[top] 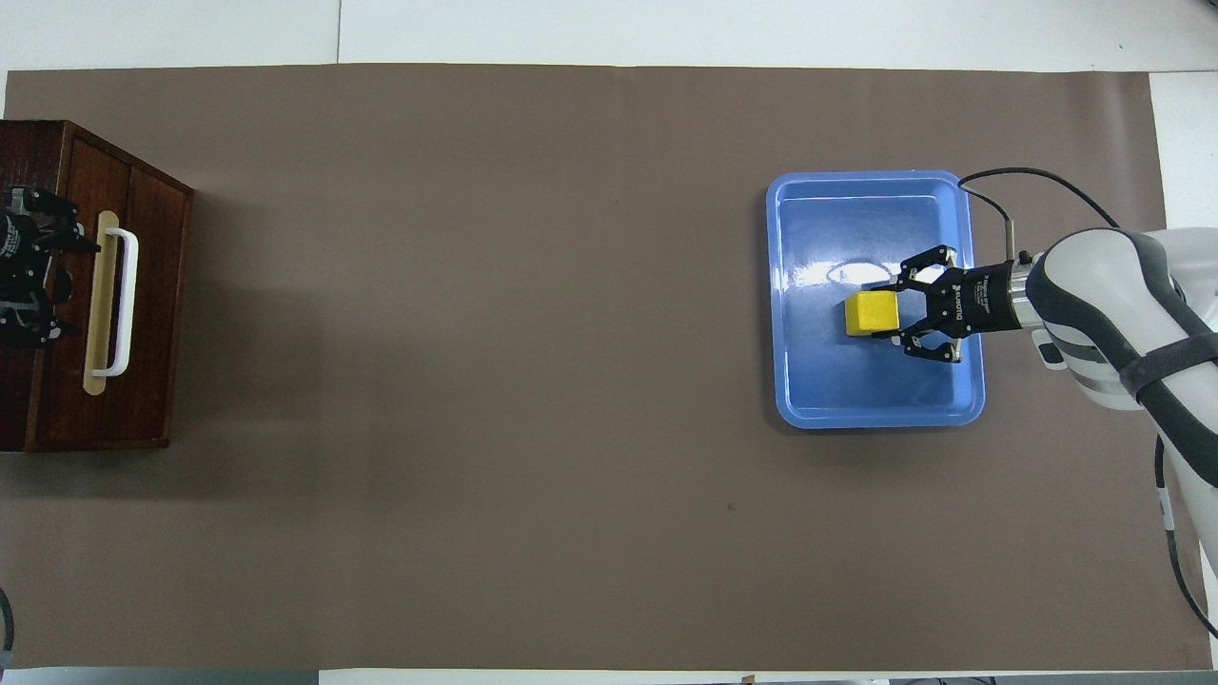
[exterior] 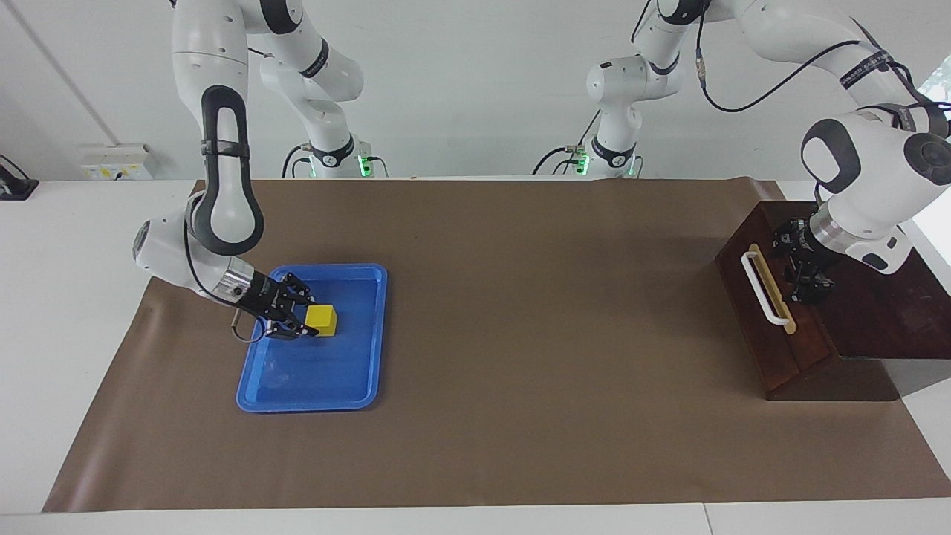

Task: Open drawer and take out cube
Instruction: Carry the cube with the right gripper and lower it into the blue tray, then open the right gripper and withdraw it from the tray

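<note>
Cube (exterior: 321,319), bright yellow, sits in the blue tray (exterior: 349,386) at the right arm's end of the table, low over or on the tray floor; whether it touches the floor cannot be told. The right gripper (exterior: 303,325) reaches in from the tray's edge at a low slant, and its fingertips are clamped on two opposite sides of the cube, near the end that faces the arm. In the overhead view the gripper's (top: 896,323) outer links splay to both sides while the tips meet the cube's (top: 871,314) flanks.

At the left arm's end stands the dark wooden box (exterior: 877,312), resting on the brown mat (exterior: 520,297). Its drawer (exterior: 765,312) appears pushed in, the front flush with the box and none of the inside showing. A white bar handle (exterior: 765,290) on a gold strip runs across the drawer front.

The left gripper (exterior: 802,271) hangs over the top of the box, just beside the handle, pointing down, its jaws spread and holding nothing. From overhead its (top: 29,266) black fingers lie over the box lid, apart from the handle (top: 122,300).
</note>
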Robot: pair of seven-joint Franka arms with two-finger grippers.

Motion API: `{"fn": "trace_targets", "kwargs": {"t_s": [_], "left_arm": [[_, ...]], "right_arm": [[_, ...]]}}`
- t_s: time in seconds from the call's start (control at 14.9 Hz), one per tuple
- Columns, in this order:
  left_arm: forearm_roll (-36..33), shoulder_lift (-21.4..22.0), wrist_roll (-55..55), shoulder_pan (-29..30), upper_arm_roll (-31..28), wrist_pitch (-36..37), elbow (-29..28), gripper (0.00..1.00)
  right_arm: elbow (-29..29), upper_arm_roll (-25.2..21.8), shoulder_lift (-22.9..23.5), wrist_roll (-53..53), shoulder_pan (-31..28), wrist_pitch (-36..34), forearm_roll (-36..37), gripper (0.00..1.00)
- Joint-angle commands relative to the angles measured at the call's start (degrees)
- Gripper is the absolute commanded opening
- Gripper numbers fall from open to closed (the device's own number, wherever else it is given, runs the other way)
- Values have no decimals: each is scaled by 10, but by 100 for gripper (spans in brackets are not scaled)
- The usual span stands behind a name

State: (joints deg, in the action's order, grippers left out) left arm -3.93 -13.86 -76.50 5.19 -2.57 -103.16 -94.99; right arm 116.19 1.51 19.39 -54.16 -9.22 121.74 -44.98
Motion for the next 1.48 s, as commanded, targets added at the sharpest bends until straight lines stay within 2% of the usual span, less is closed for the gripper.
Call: {"fn": "trace_targets", "kwargs": {"t_s": [0.0, 0.07, 0.2, 0.34, 0.54, 0.74, 1.01, 1.14, 1.41], "left_arm": [[-11, 7, -1, -22, -9, -1, -9, 100], [-10, 8, -9, -31, -7, 4, -7, 100], [-9, 21, -15, -53, -3, 22, -2, 100], [-10, 58, -7, -82, -3, 45, 2, 100], [-1, 107, 40, -87, -1, 60, 0, 100], [16, 123, 152, -97, 3, 89, -1, 100], [16, 135, 326, -106, 3, 108, 2, 100], [16, 146, 418, -109, -3, 131, 3, 100], [17, 159, 588, -80, 2, 189, 5, 100]], "right_arm": [[18, 2, -15, 20, 2, 16, -17, 81], [16, 2, -15, 18, 2, 15, -17, 92], [6, 2, -15, 15, -3, 4, -17, 94], [-11, 0, -19, 8, -5, -22, -14, 95], [-20, -4, -65, -5, -4, -55, 14, 98], [-40, -3, -138, -6, 1, -104, 128, 100], [-112, 3, -171, 4, 2, -212, 248, 100], [-141, 10, -190, 61, 2, -250, 298, 100], [-175, 13, -218, 252, 2, -324, 341, 100]]}}
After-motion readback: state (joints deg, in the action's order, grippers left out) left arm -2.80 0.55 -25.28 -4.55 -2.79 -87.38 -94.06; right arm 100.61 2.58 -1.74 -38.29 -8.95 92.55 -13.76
